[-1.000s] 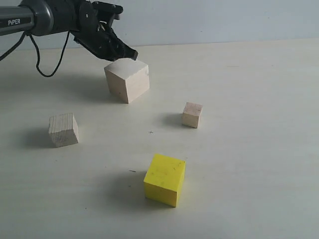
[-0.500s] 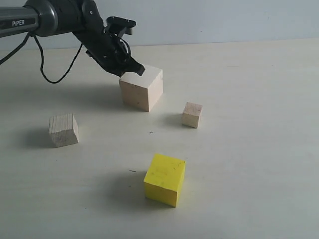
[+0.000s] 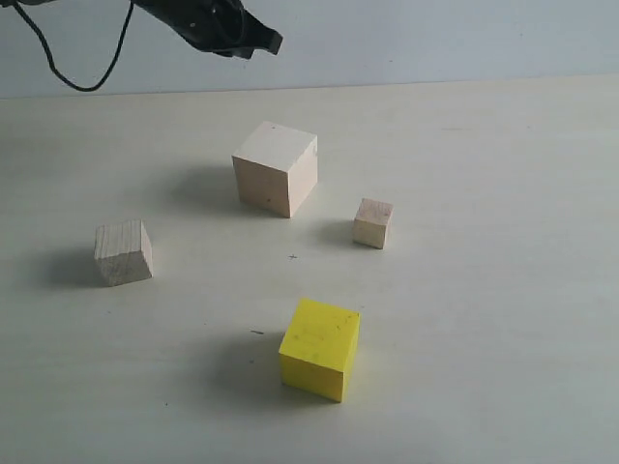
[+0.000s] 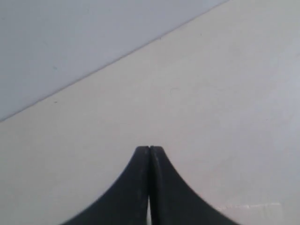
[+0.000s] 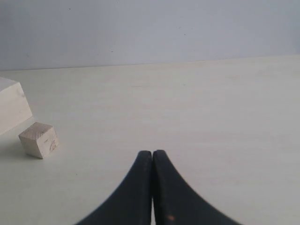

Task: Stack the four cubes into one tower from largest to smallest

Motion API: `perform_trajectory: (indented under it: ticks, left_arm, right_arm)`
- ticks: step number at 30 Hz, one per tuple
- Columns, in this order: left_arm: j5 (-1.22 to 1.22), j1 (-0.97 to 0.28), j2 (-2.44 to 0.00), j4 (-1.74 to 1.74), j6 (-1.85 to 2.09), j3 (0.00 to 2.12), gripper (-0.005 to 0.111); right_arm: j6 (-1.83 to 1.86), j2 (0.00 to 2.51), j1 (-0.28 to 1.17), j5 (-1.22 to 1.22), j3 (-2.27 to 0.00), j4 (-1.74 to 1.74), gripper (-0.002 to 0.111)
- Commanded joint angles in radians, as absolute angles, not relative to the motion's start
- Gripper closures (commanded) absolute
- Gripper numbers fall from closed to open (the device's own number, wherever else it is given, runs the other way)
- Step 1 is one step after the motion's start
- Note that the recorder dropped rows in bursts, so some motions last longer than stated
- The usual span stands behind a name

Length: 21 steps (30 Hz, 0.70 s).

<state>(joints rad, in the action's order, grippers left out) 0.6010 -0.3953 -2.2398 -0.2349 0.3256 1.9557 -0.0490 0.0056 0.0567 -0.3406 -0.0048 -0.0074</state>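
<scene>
left gripper (image 3: 263, 41): jaws pressed together, nothing between them. it hangs high a little left of centre in the scene, above the table (image 3: 503, 290), well apart from every cube. its wrist view shows only bare tabletop and the wall (image 4: 70, 37) beyond.

right gripper (image 5: 152, 153): jaws likewise closed tight, empty. it does not show in the exterior view. its wrist view looks across the table and takes in the smallest pale wood cube (image 5: 39, 139) and one corner of the largest pale wood cube (image 5: 11, 105); neither is close to the tips.

cubes: all four sit apart on the table, none touching another.
- largest pale wood cube: far, a little left of centre, one vertical edge turned toward the camera.
- smallest pale wood cube: just right of the largest and somewhat nearer, with a clear gap between them.
- medium pale wood cube (image 3: 124, 252): left side, mid-depth, well apart from the rest.
- yellow cube (image 3: 320, 348): near, about centre.

progress: no tower begun. nothing rests on the largest cube, so none of the three placements is done. left to do, as i judge it: yellow onto largest, then medium, then smallest. either gripper would have to open before any pick.
</scene>
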Motion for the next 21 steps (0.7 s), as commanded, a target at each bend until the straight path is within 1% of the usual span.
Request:
perform_trajectory:
  ticks: [1, 4, 12, 21]
  left_arm:
    - [0.601, -0.401, -2.258, -0.309, 0.352, 1.956, 0.107]
    - [0.599, -0.407, -2.262, -0.442, 0.459, 1.956, 0.107]
    - [0.641, -0.467, -2.328, -0.429, 0.472, 1.956, 0.107]
    - [0.633, -0.471, -2.35, -0.375, 0.468, 1.956, 0.107]
  right_arm:
    - [-0.052, 0.0, 0.058, -0.336, 0.0, -0.006, 0.108]
    - [-0.052, 0.0, 0.058, -0.336, 0.0, -0.006, 0.108]
    - [-0.052, 0.0, 0.058, -0.336, 0.0, -0.006, 0.108]
    - [-0.052, 0.0, 0.058, -0.336, 0.0, -0.006, 0.108]
